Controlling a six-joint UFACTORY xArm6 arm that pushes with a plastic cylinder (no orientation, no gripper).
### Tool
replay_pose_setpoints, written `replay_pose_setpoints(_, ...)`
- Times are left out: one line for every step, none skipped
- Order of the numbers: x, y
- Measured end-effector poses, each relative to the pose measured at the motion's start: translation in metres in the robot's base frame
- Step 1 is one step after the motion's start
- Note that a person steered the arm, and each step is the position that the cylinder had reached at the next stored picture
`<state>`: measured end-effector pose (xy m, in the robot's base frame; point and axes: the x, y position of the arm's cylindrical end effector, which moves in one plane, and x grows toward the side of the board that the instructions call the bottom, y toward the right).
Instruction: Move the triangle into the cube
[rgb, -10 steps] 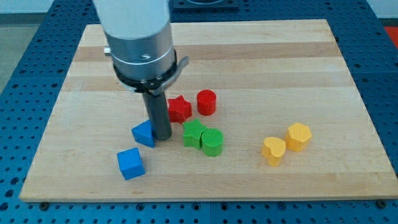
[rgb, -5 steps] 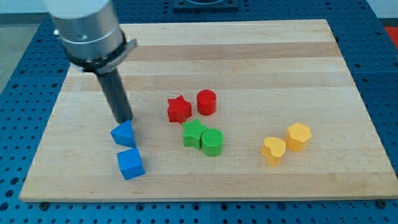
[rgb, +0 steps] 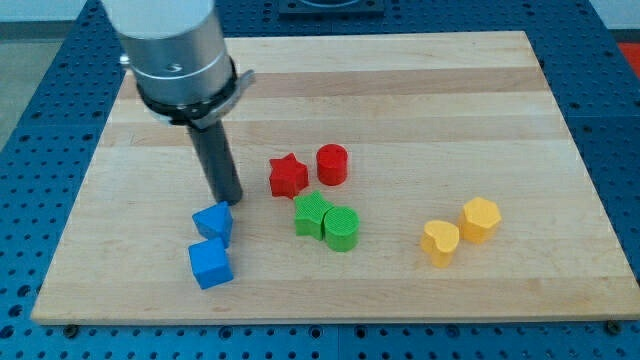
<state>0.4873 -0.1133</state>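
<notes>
1. Blue triangle (rgb: 213, 222) sits on the worktop (rgb: 420, 90) just above the blue cube (rgb: 210, 264) toward the view's top, so close that the two look to be touching, though we cannot tell for certain.
2. We carry no hand at all, only a dark rod, so nothing is held; my tip (rgb: 229, 200) rests at the blue triangle's upper right edge, on the side away from the blue cube.
3. We judge the final closing push to be in hand, with the task nearly done.
4. If any gap is left, the next move calls for a short nudge toward the view's bottom and slightly left, aimed through the blue triangle's middle so it does not spin off the blue cube.
5. Every other block lies well to the right of the blue cube, the red star (rgb: 288, 176) nearest, clear of the push.
</notes>
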Motion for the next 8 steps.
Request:
replay_pose_setpoints(0.0, 0.011)
replay_pose_setpoints(0.0, 0.01)
replay_pose_setpoints(0.0, 0.01)
replay_pose_setpoints(0.002, 0.0)
replay_pose_setpoints(0.008, -0.018)
replay_pose_setpoints(0.019, -0.03)
replay_pose_setpoints(0.032, -0.04)
replay_pose_setpoints(0.028, -0.055)
